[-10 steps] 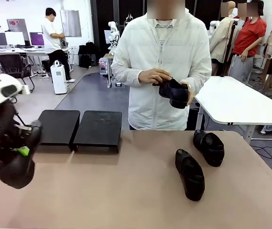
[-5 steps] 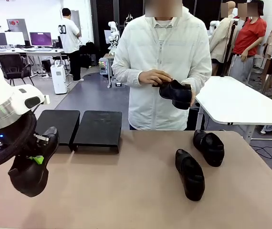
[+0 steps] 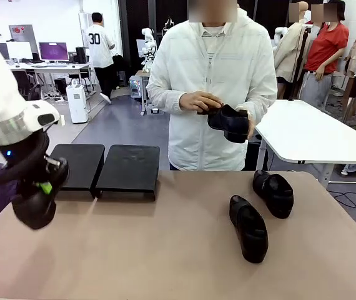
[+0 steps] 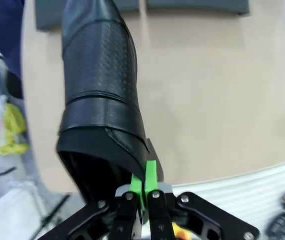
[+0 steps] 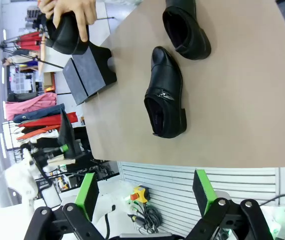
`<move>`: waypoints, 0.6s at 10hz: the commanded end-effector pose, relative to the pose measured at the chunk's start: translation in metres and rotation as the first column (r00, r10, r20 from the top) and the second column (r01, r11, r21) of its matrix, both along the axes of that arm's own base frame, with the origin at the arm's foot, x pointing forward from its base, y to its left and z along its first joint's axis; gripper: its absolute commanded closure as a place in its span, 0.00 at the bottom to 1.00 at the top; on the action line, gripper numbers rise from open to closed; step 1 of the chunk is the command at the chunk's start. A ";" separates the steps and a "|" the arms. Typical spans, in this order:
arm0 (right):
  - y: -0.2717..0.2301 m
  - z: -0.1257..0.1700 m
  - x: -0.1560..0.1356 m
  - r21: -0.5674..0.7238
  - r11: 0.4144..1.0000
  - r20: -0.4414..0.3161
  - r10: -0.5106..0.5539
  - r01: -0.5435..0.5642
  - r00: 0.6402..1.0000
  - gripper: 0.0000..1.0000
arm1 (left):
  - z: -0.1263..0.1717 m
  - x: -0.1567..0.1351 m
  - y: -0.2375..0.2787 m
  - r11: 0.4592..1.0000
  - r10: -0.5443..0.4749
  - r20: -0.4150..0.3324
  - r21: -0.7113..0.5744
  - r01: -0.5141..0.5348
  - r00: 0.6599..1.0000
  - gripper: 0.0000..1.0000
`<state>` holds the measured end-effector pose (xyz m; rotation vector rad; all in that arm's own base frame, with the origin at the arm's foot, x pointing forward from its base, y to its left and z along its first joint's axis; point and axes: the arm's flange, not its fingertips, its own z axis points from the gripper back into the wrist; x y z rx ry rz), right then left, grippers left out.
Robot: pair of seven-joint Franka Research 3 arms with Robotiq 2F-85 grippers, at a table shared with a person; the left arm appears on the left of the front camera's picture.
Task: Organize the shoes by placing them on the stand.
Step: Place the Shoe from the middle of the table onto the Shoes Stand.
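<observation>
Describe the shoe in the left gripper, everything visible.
The shoe is black, leather-looking, slightly glossy: finely perforated upper, a smooth band across it, dark open collar. The left gripper is shut on the collar's rim, green pads pinching it. The shoe stretches away from the gripper, toe end toward the stand. In the front view it appears held clear of the table near its left edge, touching nothing else.

Place: I read it as an open-plan robotics lab, office-like.
Workstations: lit monitors (image 3: 53, 50) on a long far desk (image 3: 47, 65).
Furniture: my tan desk (image 3: 165, 250); a white table (image 3: 309, 134) just beyond.
Floor: grey floor (image 3: 122, 125), open aisles.
People: several standing; one in a numbered jersey (image 3: 101, 45).
Rig: cables and a yellow box with a red button (image 5: 140, 194) below my desk.
</observation>
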<state>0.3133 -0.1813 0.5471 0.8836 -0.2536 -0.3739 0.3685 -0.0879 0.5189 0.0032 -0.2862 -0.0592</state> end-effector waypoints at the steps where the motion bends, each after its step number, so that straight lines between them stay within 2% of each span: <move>1: -0.002 0.003 -0.001 -0.010 1.000 -0.004 0.007 -0.007 1.000 0.00 | 0.007 0.085 0.018 0.990 -0.119 0.076 0.090 0.112 0.990 1.00; 4: -0.002 0.003 -0.001 -0.010 1.000 -0.004 0.007 -0.007 1.000 0.00 | -0.014 0.165 0.043 0.978 -0.118 0.249 0.196 0.069 0.961 1.00; 5: -0.002 0.003 -0.001 -0.010 1.000 -0.004 0.007 -0.007 1.000 0.00 | -0.022 0.188 0.050 0.974 -0.060 0.326 0.226 -0.017 0.943 1.00; 6: -0.002 0.003 -0.001 -0.010 1.000 -0.004 0.007 -0.007 1.000 0.00 | -0.029 0.209 0.052 0.976 -0.011 0.366 0.208 -0.070 0.931 1.00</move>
